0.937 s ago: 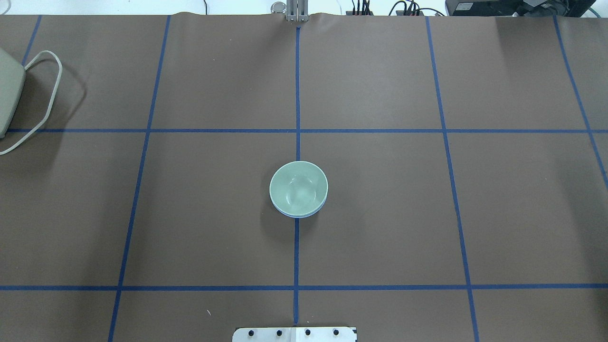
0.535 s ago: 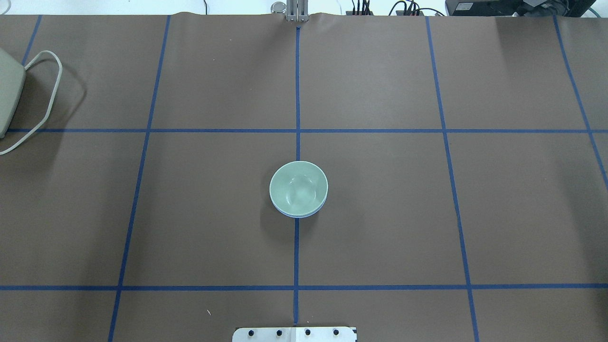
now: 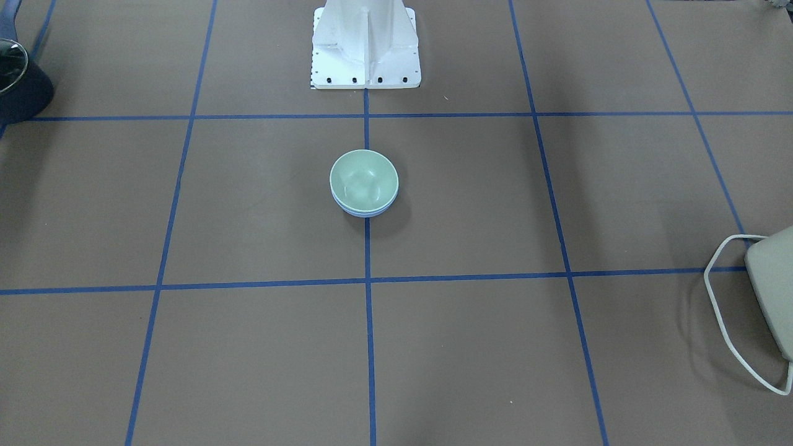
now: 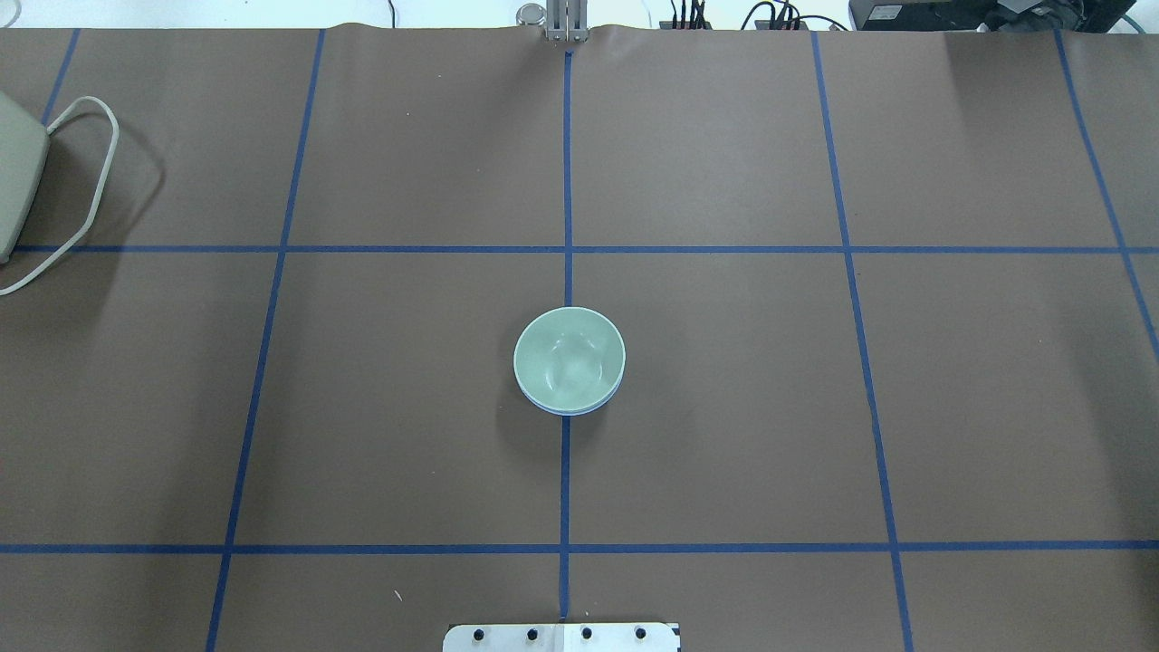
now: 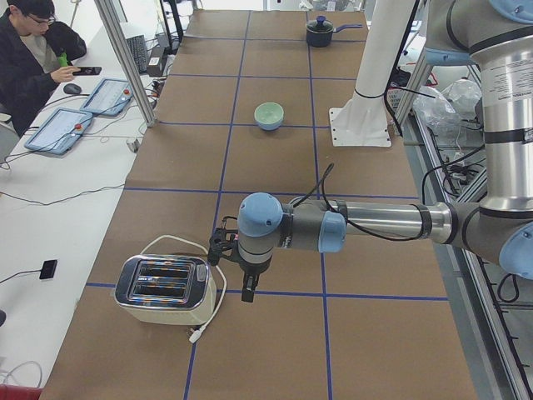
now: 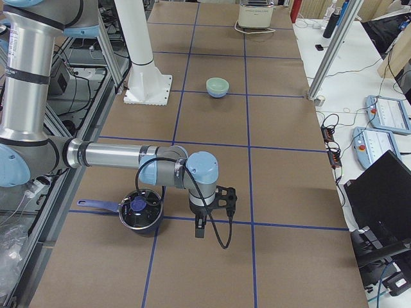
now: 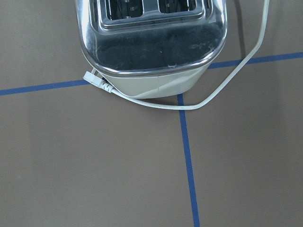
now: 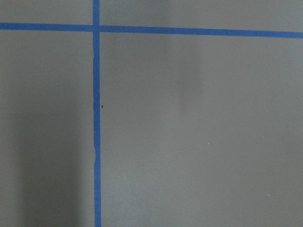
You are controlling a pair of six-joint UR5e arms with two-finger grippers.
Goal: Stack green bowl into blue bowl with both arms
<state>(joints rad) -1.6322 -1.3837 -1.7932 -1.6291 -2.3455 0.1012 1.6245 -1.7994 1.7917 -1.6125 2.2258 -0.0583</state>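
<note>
The pale green bowl point(image 4: 569, 358) sits nested inside the blue bowl point(image 4: 572, 412) at the middle of the table; only a thin blue rim shows under it. The pair also shows in the front view, green bowl point(image 3: 363, 176) over blue bowl point(image 3: 365, 214). Both arms are far from the bowls. My left gripper point(image 5: 247, 287) hangs well above the table, by the toaster at the table's left end. My right gripper point(image 6: 200, 226) hangs well above the table, by the pot at the right end. Both show only in the side views, so I cannot tell whether they are open or shut.
A chrome and cream toaster point(image 5: 162, 287) with a loose white cord lies at the left end, also in the left wrist view point(image 7: 151, 42). A black pot point(image 6: 141, 210) stands at the right end. The white pedestal point(image 3: 365, 43) stands at the robot's edge. An operator sits beyond the far side.
</note>
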